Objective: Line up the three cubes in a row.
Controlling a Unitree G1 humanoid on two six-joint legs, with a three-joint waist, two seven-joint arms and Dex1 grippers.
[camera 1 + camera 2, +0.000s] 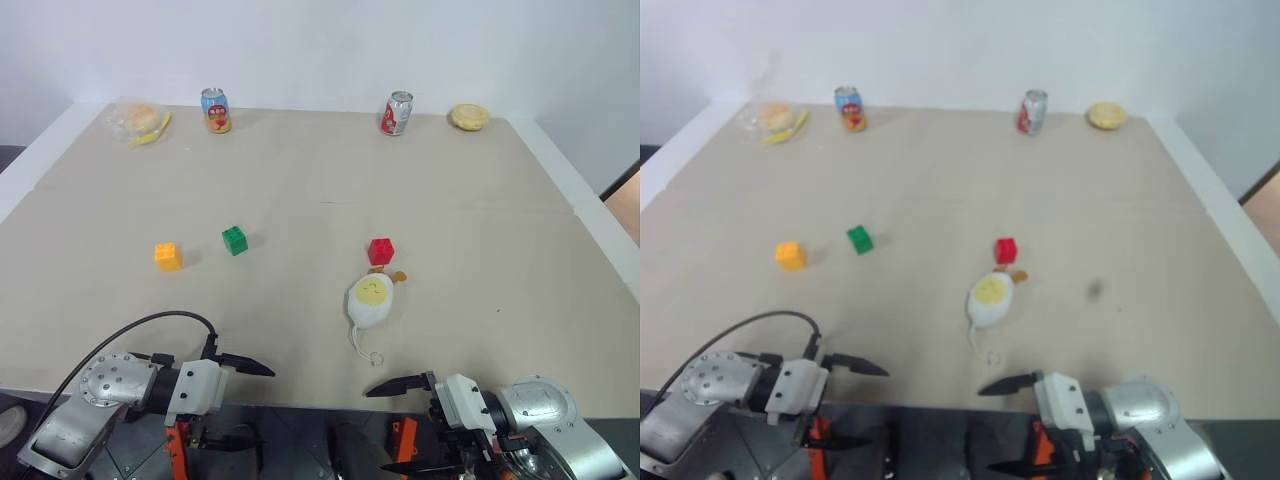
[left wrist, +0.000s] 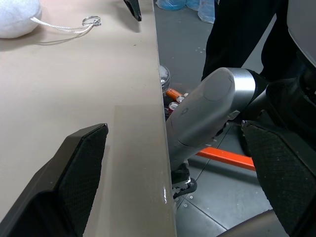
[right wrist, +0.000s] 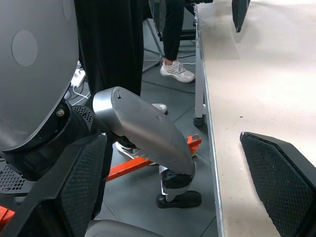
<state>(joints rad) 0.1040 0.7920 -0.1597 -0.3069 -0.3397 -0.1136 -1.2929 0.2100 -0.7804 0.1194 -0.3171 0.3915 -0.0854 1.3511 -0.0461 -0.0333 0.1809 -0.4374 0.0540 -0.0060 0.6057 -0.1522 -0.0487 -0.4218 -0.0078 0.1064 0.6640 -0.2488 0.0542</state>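
Table (image 1: 480,210): beige top, holding everything listed here.
Orange-yellow cube (image 1: 168,256): left half of the table, nearer the near edge than the far one; well in from the left edge.
Green cube (image 1: 234,240): just right of the orange-yellow cube and slightly farther back; the two stand apart.
Red cube (image 1: 380,251): right of the table's middle, well apart from the green cube; just beside the far end of the egg toy.
Egg toy (image 1: 370,300): white plush with a yellow face, between the red cube and the near edge; its cord and ring trail toward that edge.
Cans: one (image 1: 215,110) by the far edge on the left; one (image 1: 396,113) by the far edge on the right.
Left gripper (image 1: 240,400): at the near edge, left side; fingers spread wide, holding nothing.
Right gripper (image 1: 400,425): at the near edge, right side; fingers spread wide, holding nothing.
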